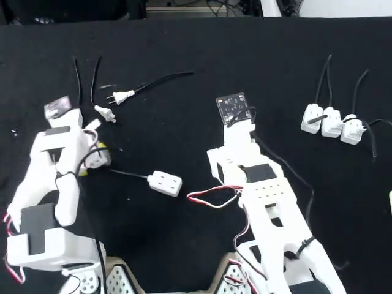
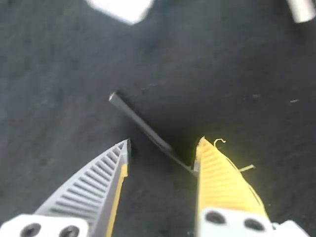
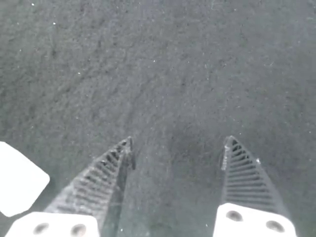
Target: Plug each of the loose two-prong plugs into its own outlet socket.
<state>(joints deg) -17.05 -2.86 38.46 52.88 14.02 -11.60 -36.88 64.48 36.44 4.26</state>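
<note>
- The high view looks steeply down from a fixed spot above the arms' bases, far enough off to take in the whole black counter (image 1: 184, 49), the left arm (image 1: 52, 165) and the right arm (image 1: 263, 196)
- The left wrist view sits just behind that arm's jaws and faces along them at the counter (image 2: 237, 74) from very near, with a black cord (image 2: 140, 126) lying between the spread tips
- The right wrist view is mounted the same way on its arm, close over the counter (image 3: 173, 64), its jaws apart in the foreground
- Each wrist view's patch of counter lies within the high view, just ahead of its arm
</note>
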